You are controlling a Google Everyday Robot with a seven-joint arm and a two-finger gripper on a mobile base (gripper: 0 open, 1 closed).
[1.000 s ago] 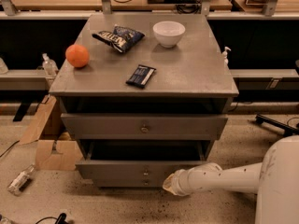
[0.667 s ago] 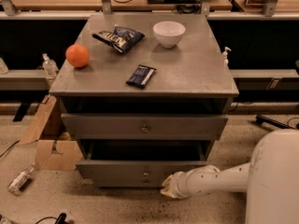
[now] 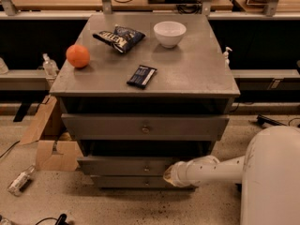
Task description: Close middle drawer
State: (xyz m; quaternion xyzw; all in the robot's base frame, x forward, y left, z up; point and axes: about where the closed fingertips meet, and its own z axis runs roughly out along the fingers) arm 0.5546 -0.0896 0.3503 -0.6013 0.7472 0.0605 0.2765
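The grey cabinet (image 3: 145, 74) has three drawers. The middle drawer (image 3: 126, 165) has a flat grey front and a small round knob. It stands a little way out, with a dark gap above it. My gripper (image 3: 168, 176) is at the end of the white arm (image 3: 215, 168), low on the right. It presses against the right part of the middle drawer's front. The top drawer (image 3: 145, 127) is above it and the lowest drawer (image 3: 131, 182) is just below.
On the cabinet top are an orange (image 3: 78, 56), a chip bag (image 3: 118, 37), a white bowl (image 3: 169, 33) and a dark snack bar (image 3: 141, 76). A cardboard box (image 3: 51, 146) and a small bottle (image 3: 19, 181) lie on the floor at the left. My white body (image 3: 274, 177) fills the lower right.
The arm has pushed forward against the middle drawer's front. The drawer has slid inward, and the lowest drawer's front now shows below it.
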